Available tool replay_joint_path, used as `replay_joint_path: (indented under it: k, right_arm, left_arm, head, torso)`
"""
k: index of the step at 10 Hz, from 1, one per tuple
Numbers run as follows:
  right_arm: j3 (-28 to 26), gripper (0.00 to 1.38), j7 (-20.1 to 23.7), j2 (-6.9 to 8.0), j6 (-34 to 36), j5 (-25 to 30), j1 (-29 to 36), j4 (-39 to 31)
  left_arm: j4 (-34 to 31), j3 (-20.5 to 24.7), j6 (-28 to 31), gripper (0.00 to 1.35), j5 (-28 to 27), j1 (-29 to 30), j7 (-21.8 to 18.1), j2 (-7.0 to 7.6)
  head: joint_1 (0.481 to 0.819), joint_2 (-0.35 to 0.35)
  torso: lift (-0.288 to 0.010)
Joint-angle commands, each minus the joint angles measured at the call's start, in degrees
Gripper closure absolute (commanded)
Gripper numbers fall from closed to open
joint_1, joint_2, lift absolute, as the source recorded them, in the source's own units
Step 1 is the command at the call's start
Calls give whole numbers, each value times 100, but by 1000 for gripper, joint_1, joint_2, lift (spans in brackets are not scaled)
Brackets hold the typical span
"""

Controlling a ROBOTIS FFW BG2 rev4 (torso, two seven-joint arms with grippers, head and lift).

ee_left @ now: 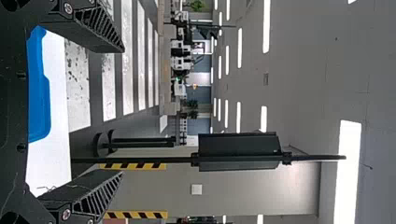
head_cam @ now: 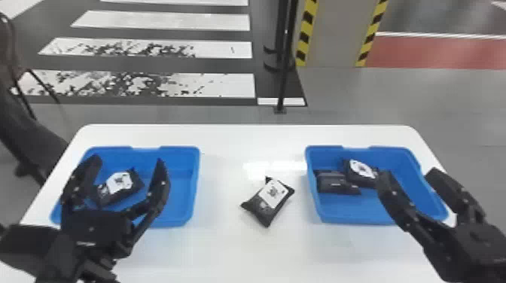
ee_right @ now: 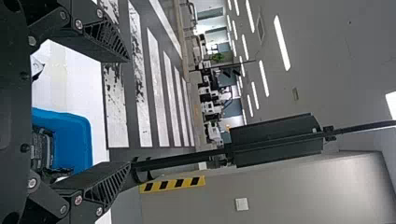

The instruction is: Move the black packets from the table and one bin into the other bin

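One black packet (head_cam: 268, 203) is seen on the table (head_cam: 263, 252), to the left of the right bin (head_cam: 348, 209). Inside the right bin, at least two packets (head_cam: 333, 182) are held. Well left of it, one labelled packet (head_cam: 120, 184) lies in the left bin (head_cam: 184, 188). If the right bin is the target, perhaps half is done, and two packets must be moved. At its right side, the right gripper (head_cam: 409, 175) is opened wide, with nothing grasped; the left gripper (head_cam: 128, 162), well left of it, is likewise spread and empty. By the head view, the bins' insides are shown; by the left wrist view, ceiling lights (ee_left: 350, 140).
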Motion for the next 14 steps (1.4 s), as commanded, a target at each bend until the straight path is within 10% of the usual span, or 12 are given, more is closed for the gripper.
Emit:
replay_joint_path:
  k: [1,10,14]
  right_arm:
    - [-6,254,1,0,0,-4,0,0]
    - [143,251,-35,-132,436,-61,-830,351]
    - [486,251,510,-308,2742,361,-2109,787]
  left_arm:
    - [0,0,-4,111,0,0,0,0]
    - [0,-57,-18,111,11,-28,0,9]
    - [0,-80,-4,111,23,-42,0,9]
  head:
    - [695,-44]
    - [695,-50]
    - [695,-2]
  torso:
    - [-110]
    - [-110]
    - [-110]
